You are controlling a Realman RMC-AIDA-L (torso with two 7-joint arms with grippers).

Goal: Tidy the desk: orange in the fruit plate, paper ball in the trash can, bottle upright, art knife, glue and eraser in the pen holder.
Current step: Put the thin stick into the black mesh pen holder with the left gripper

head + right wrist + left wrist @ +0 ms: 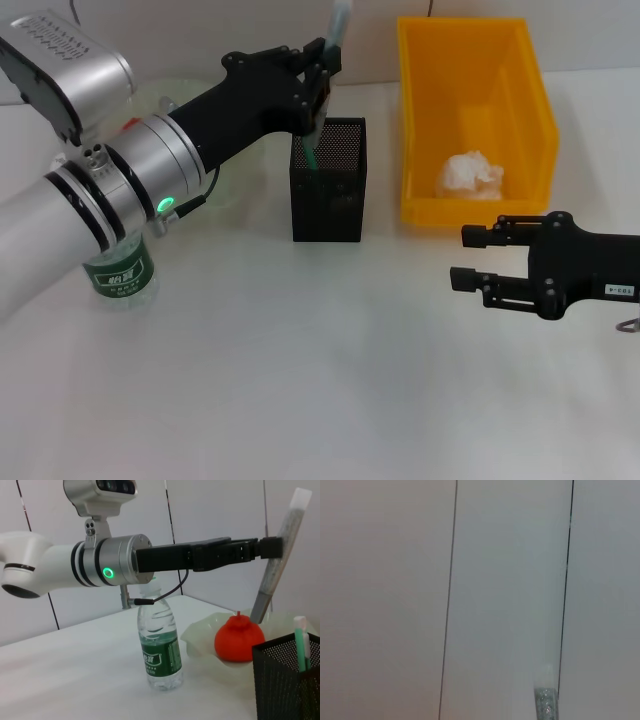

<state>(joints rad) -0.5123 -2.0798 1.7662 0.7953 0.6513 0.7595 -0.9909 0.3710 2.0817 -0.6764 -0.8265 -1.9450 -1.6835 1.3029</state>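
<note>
Left end effector [318, 90] pinched the glue [280, 550] over the holder [329, 180], tip still above the rim. Right end effector [478, 258] spread, idle above open tabletop [300, 380].

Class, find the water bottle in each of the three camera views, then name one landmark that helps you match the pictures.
Head view: water bottle upright at left, partly hidden beneath the left arm.
Left wrist view: not in it.
Right wrist view: the bottle stands at centre, below the left arm, beside the fruit plate.
Shared landmark: black mesh pen holder.
</note>
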